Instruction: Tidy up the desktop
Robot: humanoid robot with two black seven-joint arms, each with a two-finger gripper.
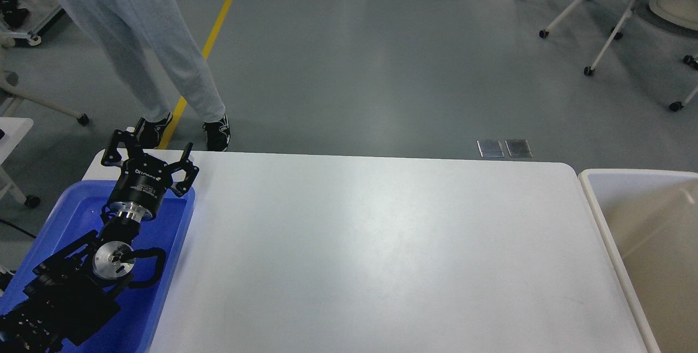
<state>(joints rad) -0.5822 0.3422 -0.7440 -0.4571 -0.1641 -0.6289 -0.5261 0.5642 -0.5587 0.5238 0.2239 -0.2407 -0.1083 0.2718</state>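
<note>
The desktop (pixel 381 249) is a wide white tabletop with rounded corners; I see no loose object on it. My left gripper (pixel 150 148) is open and empty. It hangs over the far end of the blue plastic tray (pixel 169 233) at the table's left edge, fingers pointing away from me. My right arm and gripper are out of view.
A beige bin with a white rim (pixel 600 200) stands against the table's right end. A person in grey trousers (pixel 158 53) stands just beyond the far left corner. Wheeled chairs (pixel 594 15) stand on the grey floor at the far right.
</note>
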